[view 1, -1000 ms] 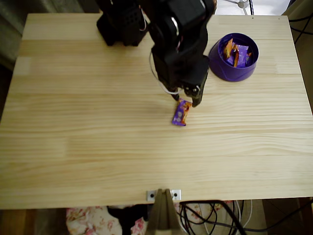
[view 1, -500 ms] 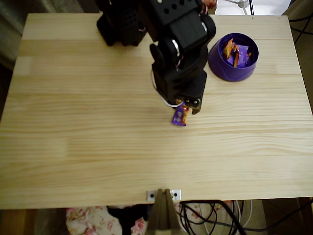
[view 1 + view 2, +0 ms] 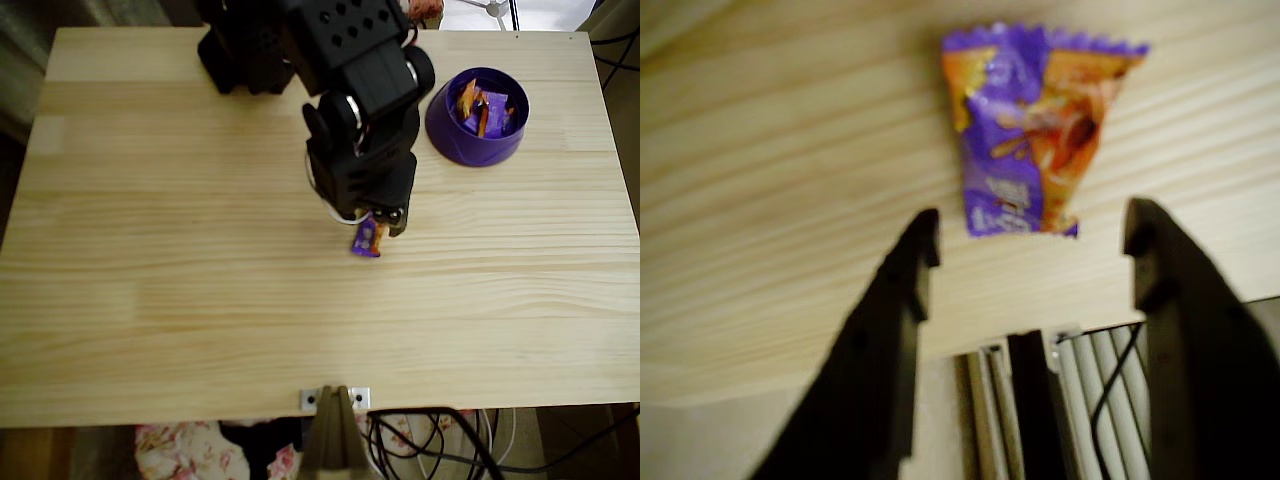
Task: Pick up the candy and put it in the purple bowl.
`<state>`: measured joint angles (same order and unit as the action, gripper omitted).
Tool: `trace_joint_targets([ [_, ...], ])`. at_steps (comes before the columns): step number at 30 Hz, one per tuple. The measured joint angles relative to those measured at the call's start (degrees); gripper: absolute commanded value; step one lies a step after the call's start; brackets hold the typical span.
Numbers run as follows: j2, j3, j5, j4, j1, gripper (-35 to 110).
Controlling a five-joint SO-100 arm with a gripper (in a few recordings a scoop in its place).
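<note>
Arm: the black arm (image 3: 355, 110) has reached slightly forward and down toward the candy over the past second in the overhead view, its body now covering more of the wood in front.
Gripper: the gripper (image 3: 381, 222) has come down from just beyond the candy to directly over its far end; in the wrist view (image 3: 1032, 250) the two black fingers (image 3: 902, 290) stand apart on either side of it.
Candy: the candy (image 3: 366, 240), fully exposed a second ago, now has its far end hidden beneath the fingertips in the overhead view.
</note>
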<state>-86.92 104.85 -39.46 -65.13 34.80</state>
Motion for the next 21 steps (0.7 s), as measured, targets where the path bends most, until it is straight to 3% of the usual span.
trace_joint_targets([
  [21,3.1,0.0,4.0,3.4,1.7,24],
])
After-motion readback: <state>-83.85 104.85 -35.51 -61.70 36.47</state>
